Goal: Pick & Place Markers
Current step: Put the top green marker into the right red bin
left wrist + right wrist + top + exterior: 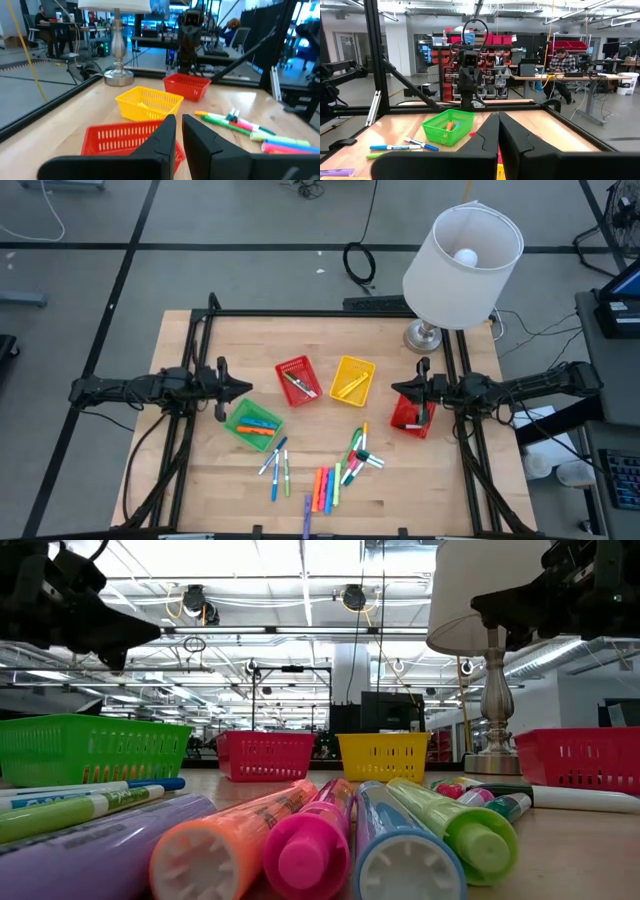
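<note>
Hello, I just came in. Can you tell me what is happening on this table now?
Both arms wait at the table's sides, holding nothing: left gripper by the green basket, right gripper over a red basket; both look nearly closed. Some markers already lie in the green, middle red and yellow baskets. Many loose markers remain on the wood.

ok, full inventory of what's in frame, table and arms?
green basket: 1, left of centre, holds orange and blue markers
red basket: 1, centre, holds a marker
yellow basket: 1, right of the centre red one, holds a yellow marker
second red basket: 1, right edge, under the right claw
loose markers: roughly fifteen, mixed colours, front of the table
lamp: 1, white shade, metal base, back right corner
people: several, beyond the table
left claw: near shut, empty, above the green basket
right claw: shut, empty
</note>
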